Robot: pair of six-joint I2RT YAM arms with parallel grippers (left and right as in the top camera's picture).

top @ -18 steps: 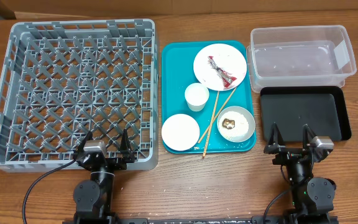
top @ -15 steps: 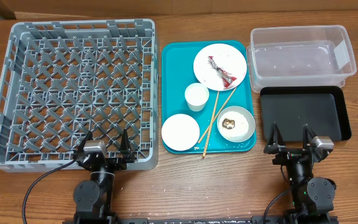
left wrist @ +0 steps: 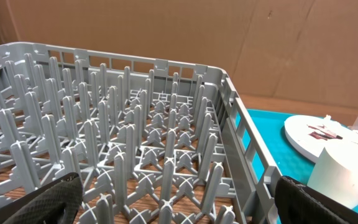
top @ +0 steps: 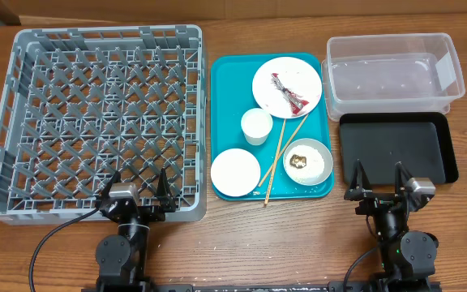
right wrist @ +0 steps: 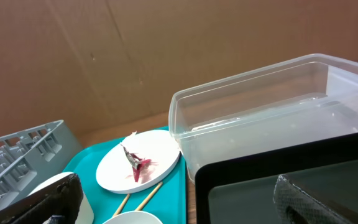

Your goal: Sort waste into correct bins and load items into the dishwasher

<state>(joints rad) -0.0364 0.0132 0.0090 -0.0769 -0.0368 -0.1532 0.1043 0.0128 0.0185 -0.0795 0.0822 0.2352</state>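
The grey dish rack (top: 23,122) fills the left of the table and is empty; it also shows in the left wrist view (left wrist: 229,106). On the teal tray (top: 225,73) sit a large plate (top: 298,75) with the red-and-white wrapper (top: 290,92), a cup (top: 256,126), an empty bowl (top: 235,171), a bowl (top: 321,162) with a brown lump (top: 298,160), and two chopsticks (top: 284,146). The clear tub (top: 392,69) and black tray (top: 396,146) stand at the right. My left gripper (top: 139,188) is open at the rack's front edge. My right gripper (top: 378,178) is open at the black tray's front edge.
Brown cardboard stands behind the table in both wrist views. The wrapper (right wrist: 135,165) on its plate (right wrist: 160,155), the clear tub (right wrist: 272,112) and the black tray (right wrist: 253,174) show in the right wrist view. Bare wooden table runs along the front edge.
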